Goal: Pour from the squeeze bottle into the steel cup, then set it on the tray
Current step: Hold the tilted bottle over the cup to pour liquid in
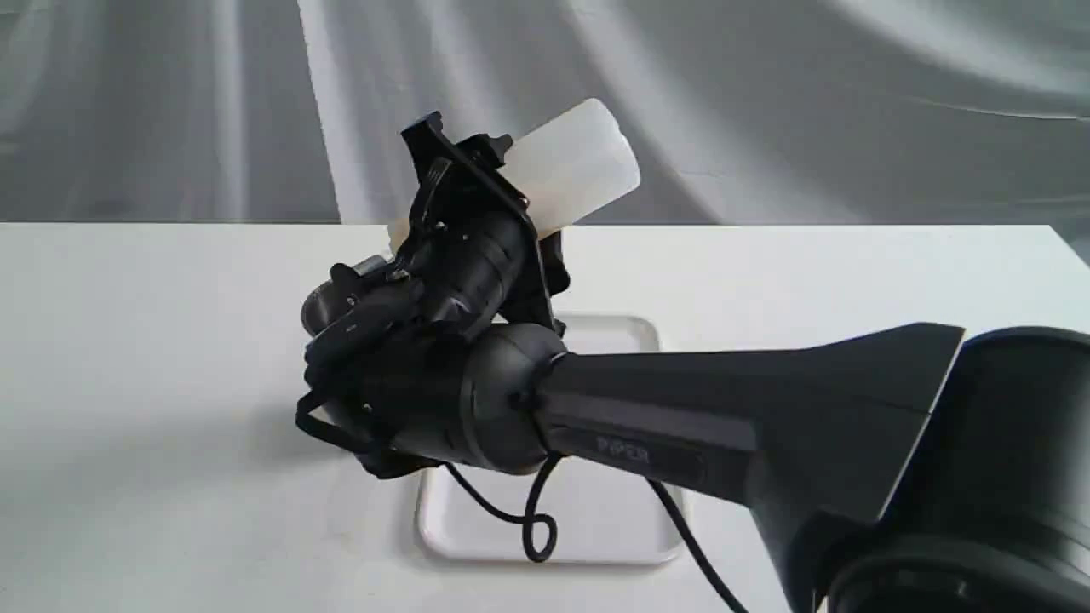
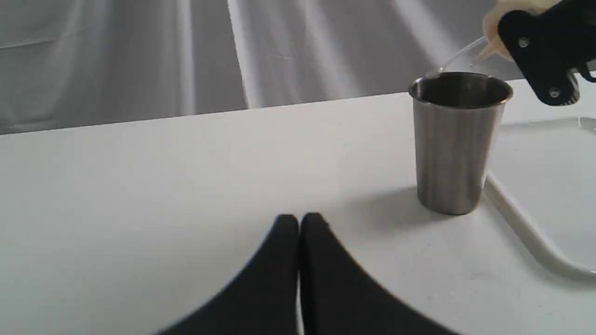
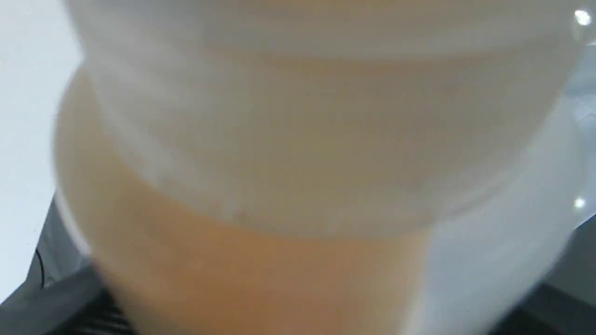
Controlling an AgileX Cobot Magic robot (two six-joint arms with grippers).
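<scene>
Right gripper (image 1: pixel 515 213) clamped around squeeze bottle (image 1: pixel 575 162), tilted above steel cup (image 2: pixel 454 144)

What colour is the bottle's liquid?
Amber-orange; the squeeze bottle shows best in the right wrist view.

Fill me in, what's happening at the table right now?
The right gripper is clamped on the squeeze bottle, which is tipped with its base raised and its nozzle end at the steel cup rim. Amber liquid shows inside the bottle, but I cannot tell whether any is flowing. The cup stands upright on the table, right beside the tray, not on it. The left gripper is shut on nothing, well above the table.
</scene>
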